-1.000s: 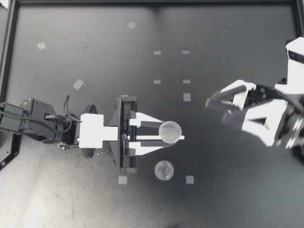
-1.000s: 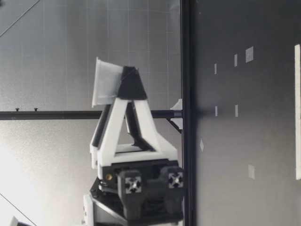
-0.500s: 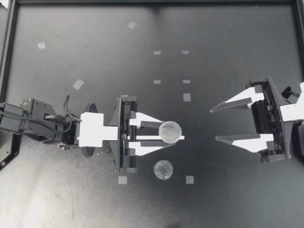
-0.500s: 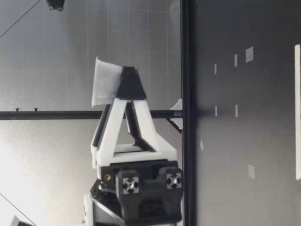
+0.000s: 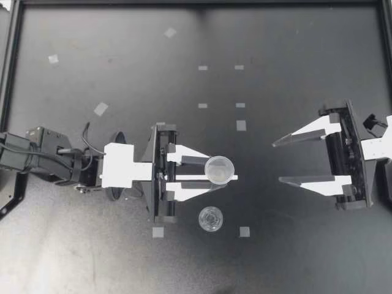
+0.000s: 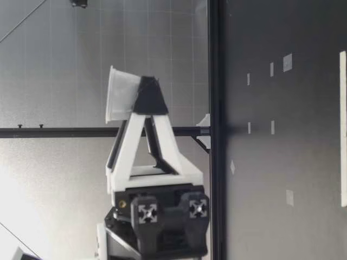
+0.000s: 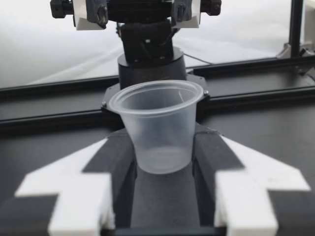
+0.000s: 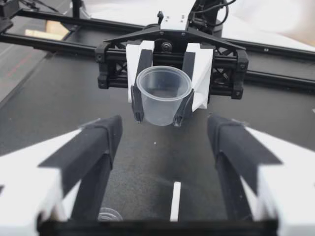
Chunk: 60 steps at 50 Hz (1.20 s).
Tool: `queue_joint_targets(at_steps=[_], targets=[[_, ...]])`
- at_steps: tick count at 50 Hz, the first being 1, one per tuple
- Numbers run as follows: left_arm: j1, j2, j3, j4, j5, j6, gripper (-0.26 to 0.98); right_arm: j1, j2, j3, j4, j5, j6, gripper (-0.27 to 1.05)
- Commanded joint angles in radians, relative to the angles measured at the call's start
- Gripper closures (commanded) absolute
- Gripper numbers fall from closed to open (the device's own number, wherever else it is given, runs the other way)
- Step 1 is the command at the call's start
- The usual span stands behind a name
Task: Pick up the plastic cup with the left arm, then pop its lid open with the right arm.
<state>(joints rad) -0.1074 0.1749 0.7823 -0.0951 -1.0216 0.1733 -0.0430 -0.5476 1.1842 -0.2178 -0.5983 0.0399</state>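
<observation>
A clear plastic cup (image 5: pixel 219 169) stands upright between the fingers of my left gripper (image 5: pixel 209 172), which is shut on it above the black table (image 5: pixel 294 245). The low view shows this cup (image 6: pixel 121 95) held well above the surface by the left gripper (image 6: pixel 147 91). In the left wrist view the cup (image 7: pixel 158 125) is pinched low on its sides. A second clear cup (image 5: pixel 211 218) stands on the table just beside the left gripper. My right gripper (image 5: pixel 277 162) is open wide, level, and points at the held cup (image 8: pixel 164 96) from a short distance.
Small pale tape squares (image 5: pixel 241 125) dot the table, two of them (image 5: pixel 158 232) flanking the loose cup. A black frame rail (image 5: pixel 196 3) runs along the far edge. In the right wrist view the loose cup (image 8: pixel 109 214) shows partly at the bottom edge.
My right gripper has swung round from a tilted pose to level, facing the left gripper. The left gripper and its cup have stayed still.
</observation>
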Motion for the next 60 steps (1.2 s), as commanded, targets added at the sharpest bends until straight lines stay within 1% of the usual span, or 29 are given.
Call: queue_joint_targets(at_steps=[1,60], targets=[[0.0,-0.028,-0.012,-0.002,-0.005,-0.003,0.56,-0.005,-0.005,-0.012,0.003,-0.005,0.0,0.08],[-0.002,-0.028,-0.008,-0.005,-0.005,-0.005,0.56,-0.005,-0.003,-0.009,0.003,-0.006,0.017,0.08]])
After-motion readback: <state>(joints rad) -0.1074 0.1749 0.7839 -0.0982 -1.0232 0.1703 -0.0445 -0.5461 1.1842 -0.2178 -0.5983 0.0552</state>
